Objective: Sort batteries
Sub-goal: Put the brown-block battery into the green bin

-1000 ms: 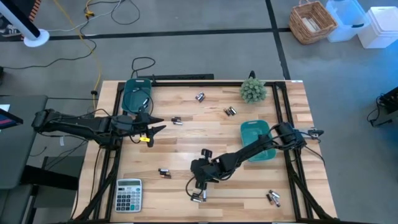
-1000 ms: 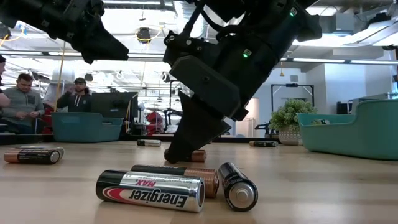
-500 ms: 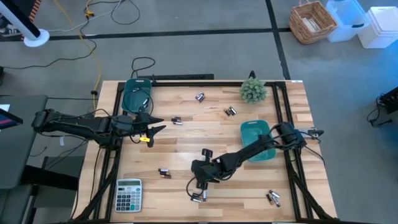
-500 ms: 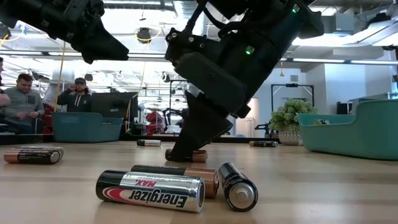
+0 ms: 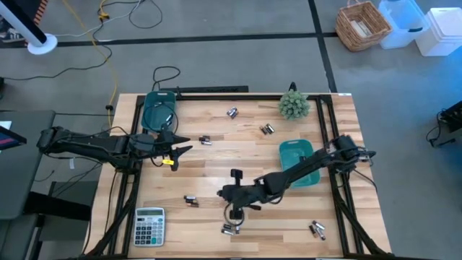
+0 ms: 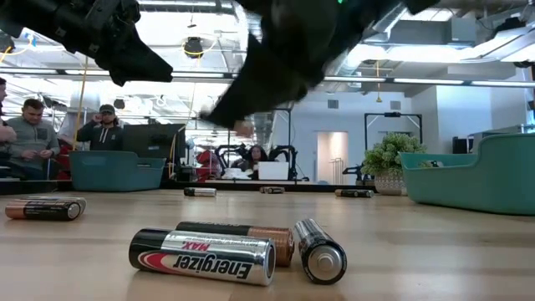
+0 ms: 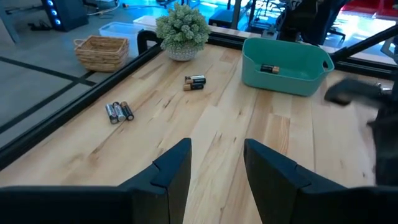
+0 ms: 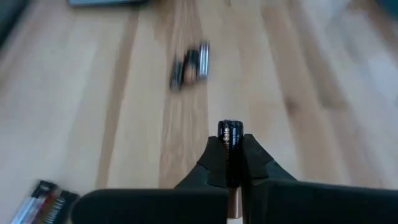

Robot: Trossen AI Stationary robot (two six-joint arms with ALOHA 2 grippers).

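Note:
Batteries lie in small groups on the wooden table: three [image 6: 242, 251] at the near edge, three left of them, and more at the far side [image 5: 232, 113] and near right [image 5: 316, 230]. My right gripper [image 5: 221, 193] hangs above the table's near middle, shut on one dark battery [image 8: 230, 132]. Over the left side, my left gripper [image 7: 217, 162] hovers open with nothing between its fingers. Another battery [image 7: 270, 68] lies inside the right teal bin [image 5: 299, 162]. My right gripper pinches the battery between its two fingers [image 8: 255, 158]. The battery lies along the fingers, and its dark end [image 8: 230, 127] sticks out past their tips. The fingers slant down toward the table's left. The battery is lifted clear of the table.
A second teal bin [image 5: 159, 108] stands at the far left and a small potted plant [image 5: 294, 105] at the far right. A grey calculator [image 5: 149, 225] lies at the near left corner. People sit in the room beyond the table [image 6: 33, 125].
My right gripper has risen from the table with the battery that lay just behind the near group of three. That battery is now lifted clear. The arm has swung a little toward the table's left.

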